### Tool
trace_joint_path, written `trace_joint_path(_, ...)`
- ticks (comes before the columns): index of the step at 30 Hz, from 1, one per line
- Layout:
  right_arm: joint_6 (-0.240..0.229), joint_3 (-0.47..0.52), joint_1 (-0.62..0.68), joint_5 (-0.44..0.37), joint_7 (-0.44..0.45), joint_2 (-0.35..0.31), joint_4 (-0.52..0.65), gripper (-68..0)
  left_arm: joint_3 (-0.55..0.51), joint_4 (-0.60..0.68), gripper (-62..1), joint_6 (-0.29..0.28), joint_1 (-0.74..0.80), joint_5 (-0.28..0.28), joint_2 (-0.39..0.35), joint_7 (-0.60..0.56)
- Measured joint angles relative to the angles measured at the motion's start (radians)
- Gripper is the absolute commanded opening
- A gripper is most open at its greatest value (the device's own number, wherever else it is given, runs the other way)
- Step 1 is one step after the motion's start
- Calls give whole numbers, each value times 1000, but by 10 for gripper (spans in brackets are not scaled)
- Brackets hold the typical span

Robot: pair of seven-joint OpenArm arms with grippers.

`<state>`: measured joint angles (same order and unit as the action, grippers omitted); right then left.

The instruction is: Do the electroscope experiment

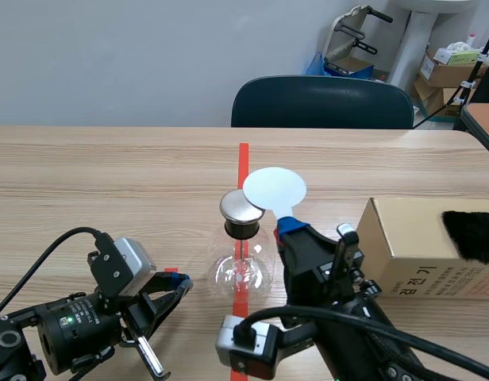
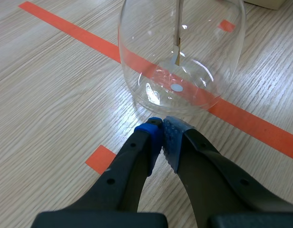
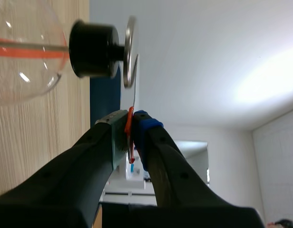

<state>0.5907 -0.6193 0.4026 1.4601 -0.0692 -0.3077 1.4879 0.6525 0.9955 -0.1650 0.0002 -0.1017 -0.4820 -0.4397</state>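
Observation:
The electroscope [image 1: 243,254] is a round glass flask on the red tape line, with a black stopper and a metal top plate [image 1: 242,207]. My right gripper [image 1: 289,227] is shut on the red handle of a white disc [image 1: 274,189], whose edge lies against the top plate. In the right wrist view the disc [image 3: 135,80] shows edge-on, running from my gripper [image 3: 132,118] up to the metal plate [image 3: 130,51]. My left gripper [image 1: 179,283] is shut on nothing, left of the flask. In the left wrist view its tips [image 2: 161,124] meet just short of the flask [image 2: 182,52].
A cardboard box [image 1: 411,250] stands at the right with a piece of black fur [image 1: 472,234] on it. A dark chair [image 1: 322,101] stands behind the table's far edge. Red tape [image 2: 89,40] runs under the flask.

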Motion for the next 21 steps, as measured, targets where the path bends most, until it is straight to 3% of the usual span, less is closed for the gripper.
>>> trace_joint_path(8,28,0,0,0,139,0,0,-665,0,0,-582,0,0,0,0,0)
trace_joint_path(21,38,0,0,0,166,0,0,-665,0,0,-582,0,0,0,0,0)
